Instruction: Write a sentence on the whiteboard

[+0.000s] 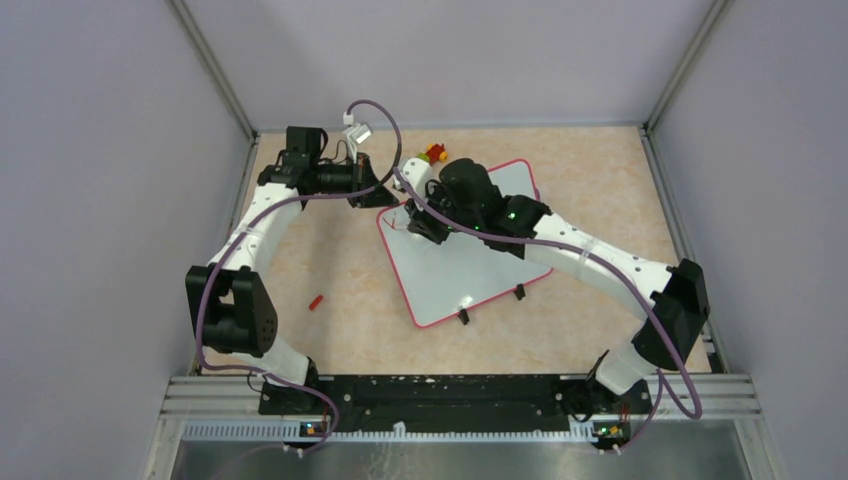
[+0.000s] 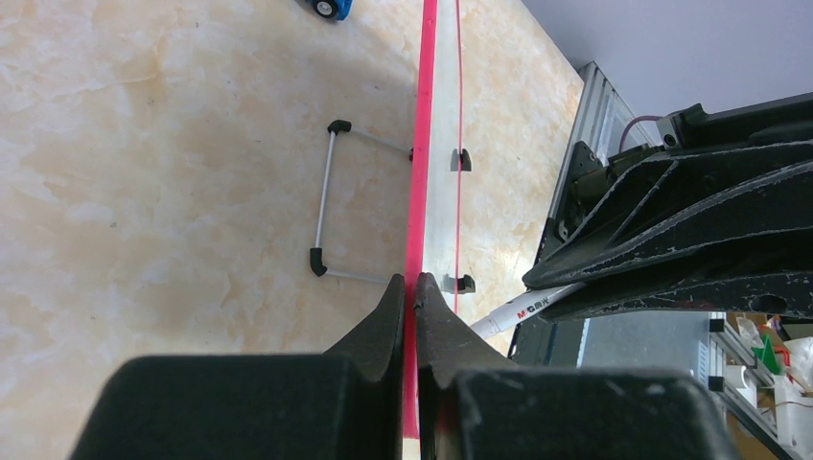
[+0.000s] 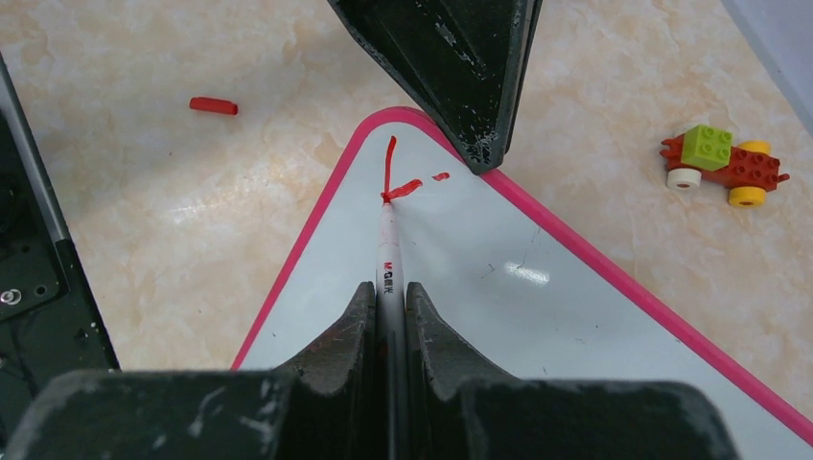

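The whiteboard (image 1: 460,270), white with a pink-red rim, lies slanted at mid table. My left gripper (image 1: 385,200) is shut on its far left corner rim (image 2: 422,144); its jaws (image 2: 410,283) pinch the red edge. My right gripper (image 1: 415,225) is shut on a white marker (image 3: 388,259) with its tip on the board (image 3: 537,316) near that corner. Of the sentence only a few short red strokes (image 3: 393,172) show by the tip, with no readable word. The marker also shows in the left wrist view (image 2: 522,309).
A red marker cap (image 1: 316,300) lies on the table left of the board. A small brick toy car (image 1: 434,153) sits behind the board. Two black clips (image 1: 463,316) are on the board's near edge. A wire stand (image 2: 324,206) shows beside the rim.
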`<action>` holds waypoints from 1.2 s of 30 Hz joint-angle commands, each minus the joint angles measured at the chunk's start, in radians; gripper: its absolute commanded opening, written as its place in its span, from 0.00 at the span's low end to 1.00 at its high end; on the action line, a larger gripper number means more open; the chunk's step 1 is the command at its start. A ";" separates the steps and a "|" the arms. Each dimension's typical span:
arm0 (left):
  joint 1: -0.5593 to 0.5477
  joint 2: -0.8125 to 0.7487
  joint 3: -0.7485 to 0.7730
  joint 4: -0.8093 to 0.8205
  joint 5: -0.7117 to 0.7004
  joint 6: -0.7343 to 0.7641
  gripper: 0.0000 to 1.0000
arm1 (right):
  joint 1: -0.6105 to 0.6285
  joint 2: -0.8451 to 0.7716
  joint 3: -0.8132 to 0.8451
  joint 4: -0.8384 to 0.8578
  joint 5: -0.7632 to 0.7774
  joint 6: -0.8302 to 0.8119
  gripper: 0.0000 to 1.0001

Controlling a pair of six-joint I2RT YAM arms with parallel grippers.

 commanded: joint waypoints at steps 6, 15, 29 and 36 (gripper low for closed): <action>-0.023 0.009 0.017 -0.033 0.010 0.009 0.00 | 0.006 -0.038 -0.018 0.004 0.028 -0.017 0.00; -0.025 0.010 0.018 -0.033 0.008 0.012 0.00 | 0.009 -0.065 -0.075 0.008 0.009 -0.008 0.00; -0.025 0.012 0.019 -0.034 0.009 0.011 0.00 | 0.028 -0.090 -0.079 -0.008 -0.019 -0.013 0.00; -0.027 0.011 0.020 -0.034 0.010 0.010 0.00 | 0.000 -0.111 -0.007 0.004 0.001 -0.013 0.00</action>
